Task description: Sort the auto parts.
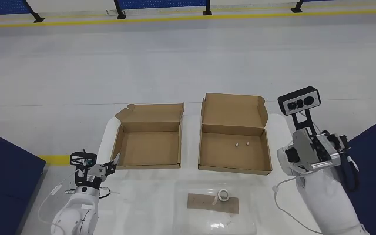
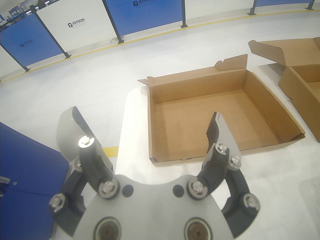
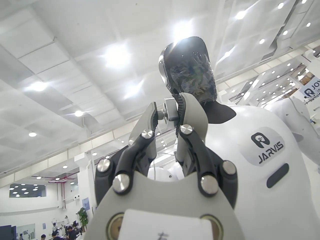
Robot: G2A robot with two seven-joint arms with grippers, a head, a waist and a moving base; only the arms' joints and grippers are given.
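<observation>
Right hand [image 3: 168, 102] is raised off the white desk [image 1: 147, 188] and tipped upward, fingers pressed in on a small grey metal block with a stud [image 3: 169, 112]. The part looks pinched end to end, long axis running across from pad to pad, stud end against one pad. Left hand [image 2: 145, 114] sits low at the desk's left edge, fingers spread wide, nothing between them, aimed at the left open brown cardboard box [image 1: 147, 150], which is bare inside. The right open brown cardboard box [image 1: 235, 158] is just beside it, lid flap up at the far side, with two small pale parts [image 1: 235, 143] lying near its far wall, close together but apart. At the front middle of the desk lies a flat brown cardboard strip [image 1: 202, 201], long axis side to side, with a small white ring part [image 1: 223, 194] at its far edge; can't tell whether the ring is on it or just touching. Key relation: the right box lies below and inward of the right hand, and the right arm is the nearer one, so the drop probably goes there, wrist needing to roll down first. The ring is between the arms, somewhat nearer the right, but only the left hand is free. Risk: small part slipping as the wrist turns.
</observation>
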